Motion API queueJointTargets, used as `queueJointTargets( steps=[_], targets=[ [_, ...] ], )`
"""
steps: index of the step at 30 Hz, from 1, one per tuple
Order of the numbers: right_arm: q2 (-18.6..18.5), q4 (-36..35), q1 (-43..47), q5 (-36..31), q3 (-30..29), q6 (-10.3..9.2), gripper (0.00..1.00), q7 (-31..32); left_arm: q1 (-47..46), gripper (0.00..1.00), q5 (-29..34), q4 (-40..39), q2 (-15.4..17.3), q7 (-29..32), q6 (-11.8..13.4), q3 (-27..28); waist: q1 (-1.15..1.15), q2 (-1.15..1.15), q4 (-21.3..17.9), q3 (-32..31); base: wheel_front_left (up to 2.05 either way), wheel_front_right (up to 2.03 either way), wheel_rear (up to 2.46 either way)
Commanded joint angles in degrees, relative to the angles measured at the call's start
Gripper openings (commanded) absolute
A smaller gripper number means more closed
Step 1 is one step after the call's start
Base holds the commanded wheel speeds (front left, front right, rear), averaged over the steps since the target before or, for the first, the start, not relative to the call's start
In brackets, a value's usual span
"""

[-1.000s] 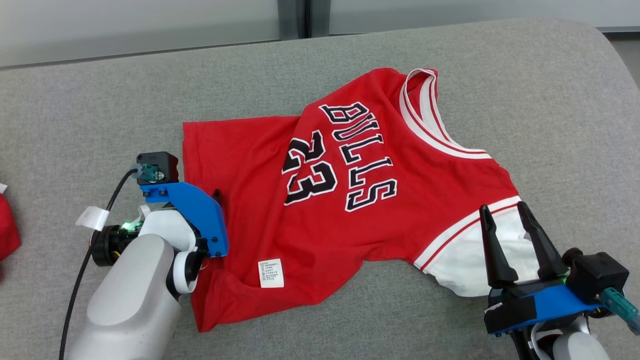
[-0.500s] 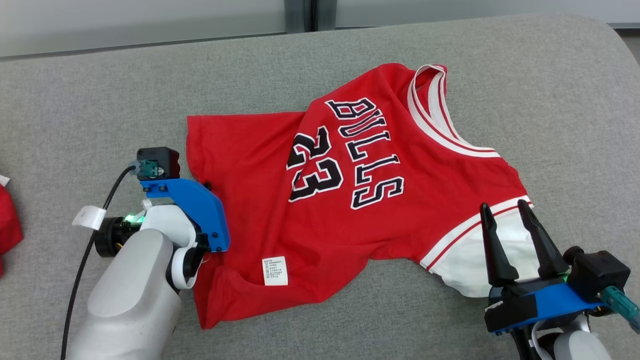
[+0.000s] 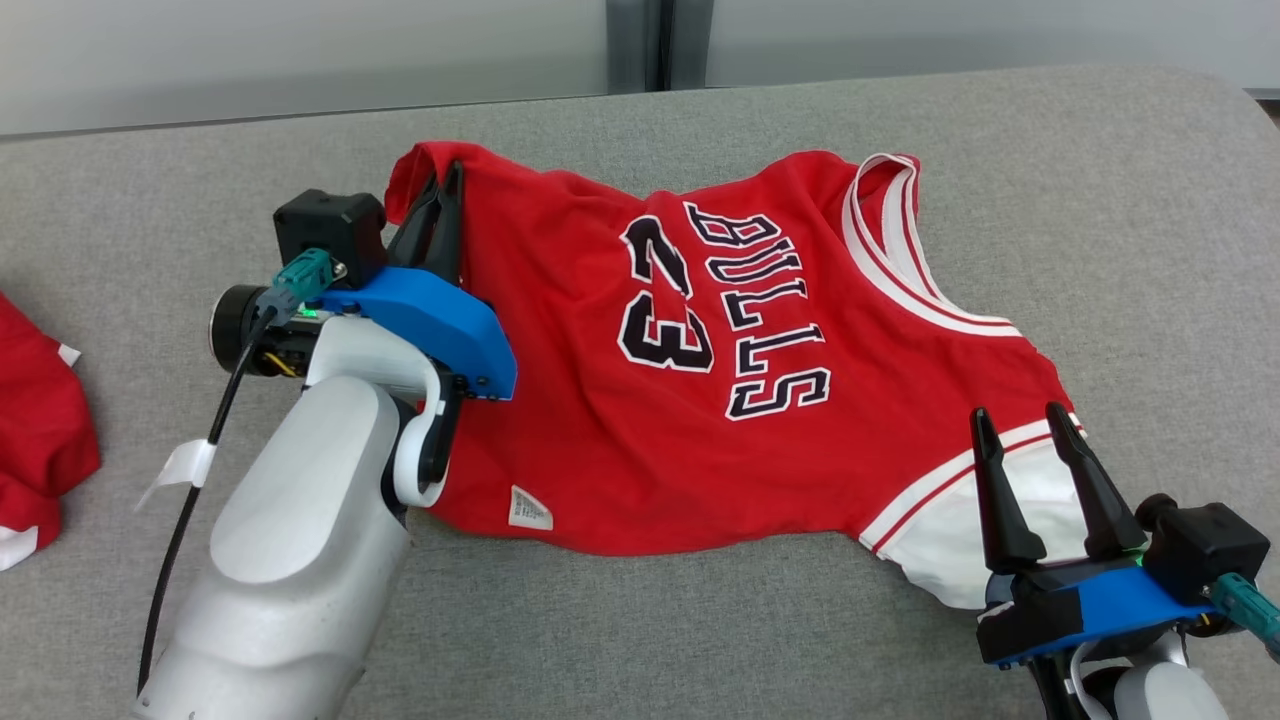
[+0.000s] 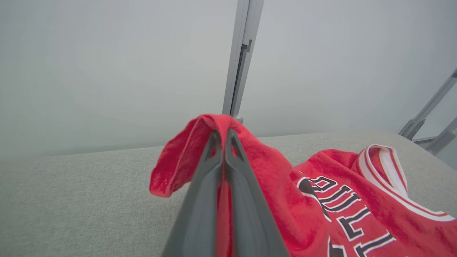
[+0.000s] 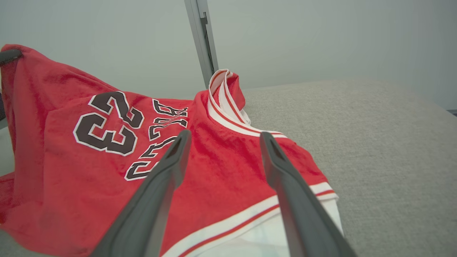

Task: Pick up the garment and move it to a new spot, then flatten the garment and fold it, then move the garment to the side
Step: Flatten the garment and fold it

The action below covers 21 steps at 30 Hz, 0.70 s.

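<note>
On grey cushion (image 3: 700, 620): red shirt (image 3: 600, 430), 1 pc, rumpled. We clamp its far corner w/ left gripper (image 3: 440, 212), raised, prob. to drag it; right gripper (image 3: 1017, 420) spread wide, empty, near sleeve.

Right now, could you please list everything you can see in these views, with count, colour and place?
jersey: one, red with white trim and black "BULLS 23", spread across the middle of the padded surface, far left corner lifted
care label: one, white, on the jersey's near edge
second garment: one, red, at the left edge of the head view
padded surface: one, grey, under both garments
wall panels: two, pale grey, behind the surface
metal post: one, grey, between the panels
left gripper: one, dark fingers, shut on the jersey's lifted corner
right gripper: one, dark fingers, open, by the jersey's white near-right end
</note>
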Motion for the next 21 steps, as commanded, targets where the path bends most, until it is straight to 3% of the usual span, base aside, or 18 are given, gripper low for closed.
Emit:
queueJointTargets(
  steps=[1, 10, 19, 21],
  targets=[
    [-0.19, -0.10, 0.36, 0.07, -0.20, 0.03, 1.00, 0.09, -0.37, 0.00, 0.53, -1.54, -0.01, -0.46, 0.60, -0.35, 0.00, -0.02, 0.22, -0.30, 0.00, 0.00, 0.00],
    [-0.19, -0.92, 0.55, 0.02, -0.45, 0.02, 1.00, 0.55, 3.14, 0.00, 0.51, -8.49, 2.22, 2.72, 2.65, -0.64, 0.00, -0.02, 1.02, -0.37, 0.00, 0.00, 0.00],
    [-0.20, -0.71, -1.57, 0.78, 1.58, 0.02, 1.00, -0.13, -3.65, 0.00, 3.11, 1.37, 5.75, 1.71, 3.01, -0.23, 0.00, -0.02, -1.53, 3.38, 0.00, 0.00, 0.00],
    [-0.18, -0.28, -1.85, 0.87, 1.68, 0.03, 1.00, -0.42, -5.10, 1.00, 3.32, 4.00, 5.98, 0.47, 1.93, -0.44, 0.00, -0.02, -2.14, 3.65, 0.00, 0.00, 0.00]
  ],
)
